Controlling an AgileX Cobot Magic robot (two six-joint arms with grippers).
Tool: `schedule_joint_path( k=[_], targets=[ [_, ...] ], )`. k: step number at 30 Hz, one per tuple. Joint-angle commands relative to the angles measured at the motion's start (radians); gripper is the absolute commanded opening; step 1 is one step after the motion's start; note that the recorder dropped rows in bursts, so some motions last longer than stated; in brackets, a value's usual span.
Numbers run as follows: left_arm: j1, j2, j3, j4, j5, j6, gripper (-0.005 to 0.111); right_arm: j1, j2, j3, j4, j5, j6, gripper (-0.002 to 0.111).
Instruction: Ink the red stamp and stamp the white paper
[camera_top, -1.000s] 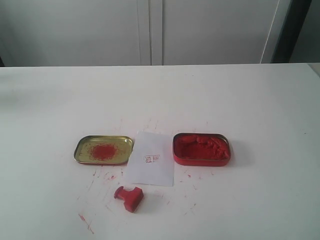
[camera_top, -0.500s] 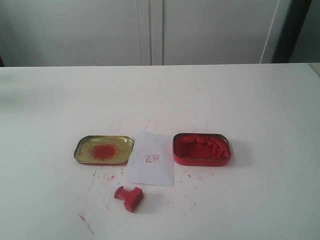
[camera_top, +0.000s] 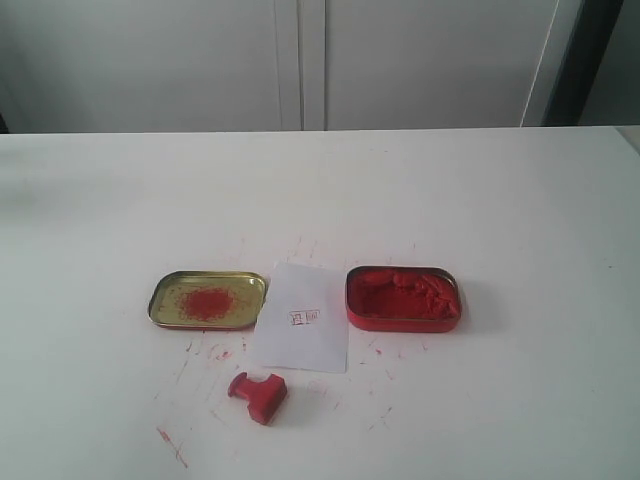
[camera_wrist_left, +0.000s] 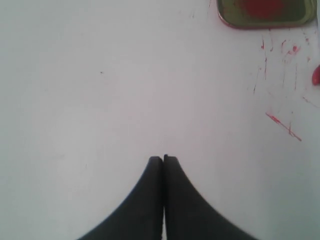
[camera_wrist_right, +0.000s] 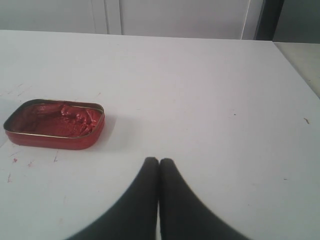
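The red stamp (camera_top: 258, 395) lies on its side on the white table, near the front, just below the white paper (camera_top: 303, 317). The paper lies flat between the two tins and carries a small red imprint (camera_top: 304, 317). Neither arm shows in the exterior view. My left gripper (camera_wrist_left: 163, 158) is shut with nothing in it, above bare table, the gold lid (camera_wrist_left: 265, 12) far ahead of it. A sliver of the stamp (camera_wrist_left: 316, 75) shows at that view's edge. My right gripper (camera_wrist_right: 159, 160) is shut and empty, apart from the red ink tin (camera_wrist_right: 55, 124).
The red tin of ink paste (camera_top: 403, 297) stands right of the paper. The shallow gold lid (camera_top: 208, 299) smeared with red lies left of it. Red ink streaks (camera_top: 170, 445) mark the table (camera_top: 320, 190) around the stamp. A white cabinet stands behind the table.
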Motion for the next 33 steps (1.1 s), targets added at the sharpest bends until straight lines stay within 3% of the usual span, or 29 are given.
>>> schedule_joint_path(
  k=[1, 17, 33],
  targets=[
    [0.003, -0.081, 0.047, -0.006, -0.054, 0.004, 0.000, 0.001, -0.005, 0.005, 0.001, -0.014, -0.003, 0.000],
    [0.003, -0.297, 0.280, -0.006, -0.286, 0.004, 0.000, 0.001, -0.005, 0.005, 0.001, -0.014, -0.003, 0.000],
    [0.003, -0.464, 0.437, -0.008, -0.389, 0.004, 0.000, 0.001, -0.005, 0.005, 0.001, -0.014, -0.003, 0.000]
  ],
)
